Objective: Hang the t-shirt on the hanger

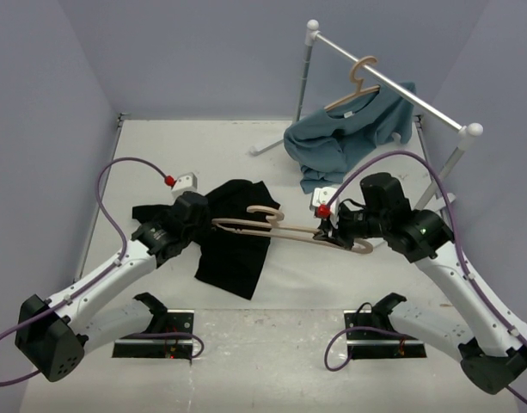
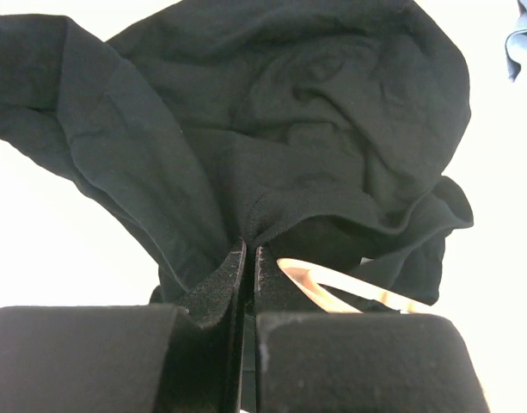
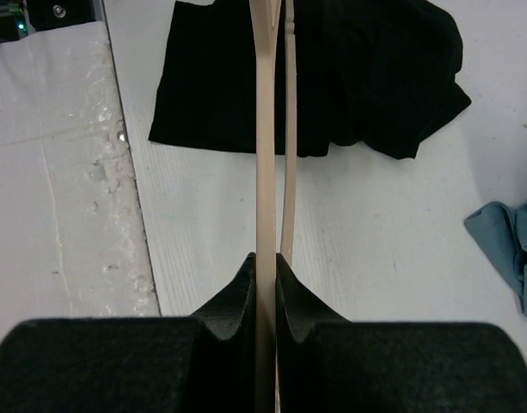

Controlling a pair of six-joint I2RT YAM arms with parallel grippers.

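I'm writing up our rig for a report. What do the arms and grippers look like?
The left arm and right arm have white links, black joints and bases, each trailed by a looping purple cable. A red knob sits near each wrist. The left gripper and right gripper have black, matte, wedge-tipped fingers.

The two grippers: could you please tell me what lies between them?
The hanger spans that stretch in the top view, clamped by the right gripper and reaching the t-shirt that the left gripper pinches.
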